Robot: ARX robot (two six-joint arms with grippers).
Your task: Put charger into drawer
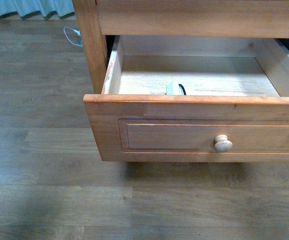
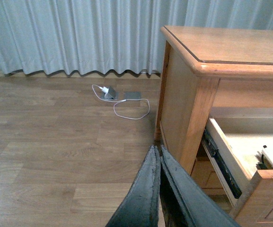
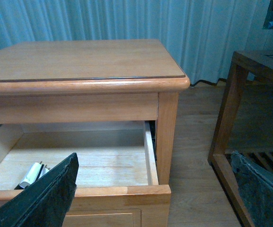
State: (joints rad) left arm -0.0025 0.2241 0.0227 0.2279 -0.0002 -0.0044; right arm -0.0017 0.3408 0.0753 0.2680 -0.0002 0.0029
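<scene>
closest to me, my left end effector (image 2: 157,151) has its two dark fingers pressed together on nothing, and my right end effector (image 3: 154,156) is spread wide and empty. just past them the drawer (image 1: 194,99) stands pulled out, its knob (image 1: 223,143) facing me. the charger (image 1: 173,89) lies on the pale floor inside, close behind the front board, a little left of the knob. i judge it light, rigid and smooth, so a grip across the flat sides of the white body would suit, clear of the prongs. from the front the board's rim hides most of it. a dark piece beside it i cannot identify. the drawer's right end is cut off. further off, a thin white cable (image 2: 131,111) loops on the floor before the curtain (image 2: 79,38).
</scene>
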